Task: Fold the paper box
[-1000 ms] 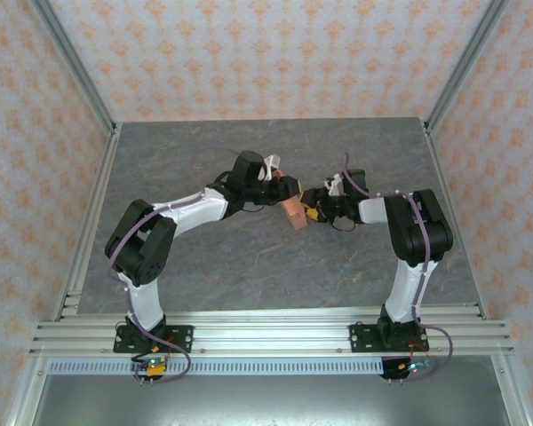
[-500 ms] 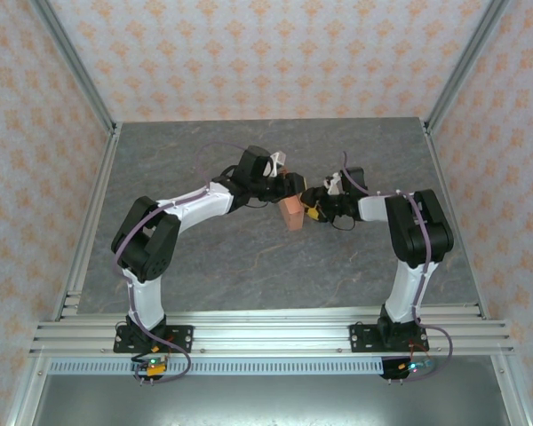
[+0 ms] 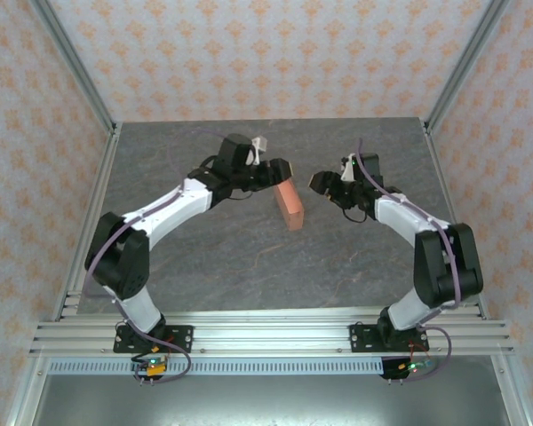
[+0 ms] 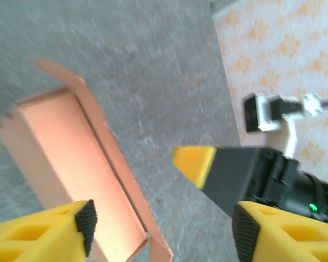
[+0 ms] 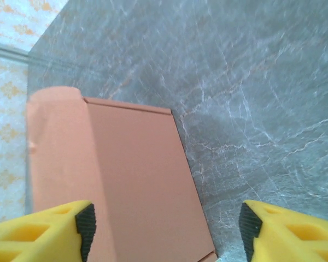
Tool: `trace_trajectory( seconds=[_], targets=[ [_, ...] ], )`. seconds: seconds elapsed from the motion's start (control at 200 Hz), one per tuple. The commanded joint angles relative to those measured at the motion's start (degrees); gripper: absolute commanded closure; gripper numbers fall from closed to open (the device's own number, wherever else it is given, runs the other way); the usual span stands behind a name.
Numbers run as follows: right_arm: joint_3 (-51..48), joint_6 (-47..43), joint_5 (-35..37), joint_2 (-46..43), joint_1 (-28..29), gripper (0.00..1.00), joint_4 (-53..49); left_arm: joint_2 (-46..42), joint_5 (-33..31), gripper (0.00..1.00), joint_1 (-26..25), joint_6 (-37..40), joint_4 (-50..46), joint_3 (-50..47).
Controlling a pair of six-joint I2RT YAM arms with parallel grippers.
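With left claw (image 3: 280, 169) and right claw (image 3: 322, 182) both wide, risks toppling the unheld paper box (image 3: 290, 206) or letting its loose flap (image 4: 117, 164) spring open.

Salmon-orange paper box (image 3: 290, 206), grey white-veined marble table (image 3: 249, 257), yellow black-padded fingers (image 5: 38, 232), pale wallpaper (image 3: 249, 53) with orange floral motifs.

Nothing legible here, right now: no lettering, label, brand mark or number to make out, not even on the plain salmon paper box (image 3: 290, 206).
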Motion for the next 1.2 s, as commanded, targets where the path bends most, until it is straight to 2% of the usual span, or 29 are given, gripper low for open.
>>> trace_trajectory(
  seconds=[0.0, 0.12, 0.285, 0.375, 0.666, 0.931, 1.066, 1.196],
  targets=[
    [5.15, -5.41, 13.75, -4.22, 5.47, 0.22, -10.01, -5.6, -11.56, 0.24, 2.14, 2.6, -9.78, -0.85],
    [11.18, -8.17, 19.94, -2.72, 10.64, 0.2, -16.01, -9.54, -20.63, 0.2, 4.62, 4.43, -16.63, -2.43],
    [18.44, -10.76, 25.91, 3.53, 15.52, 0.17, -21.37, -14.64, -23.91, 0.17, 9.08, 3.49, -18.51, -8.04],
    [22.12, -11.86, 26.85, 7.43, 16.76, 0.16, -24.37, -17.11, -24.75, 0.17, 10.02, 3.94, -18.79, -10.55],
    [31.58, -14.5, 24.24, 17.3, 19.94, 0.18, -31.42, -21.18, -27.27, 0.16, 10.46, 5.99, -20.73, -14.29],
    [35.23, -17.27, 28.17, 23.48, 20.23, 0.25, -34.06, -21.85, -27.64, 0.16, 10.67, 6.19, -20.33, -15.41],
    [36.35, -20.84, 23.79, 24.74, 20.43, 0.35, -35.87, -21.86, -27.58, 0.16, 10.76, 6.58, -21.06, -14.99],
    [35.15, -28.59, 18.36, 22.12, 20.75, 0.4, -35.61, -22.44, -27.29, 0.16, 10.83, 7.79, -21.47, -14.54]
  ],
)
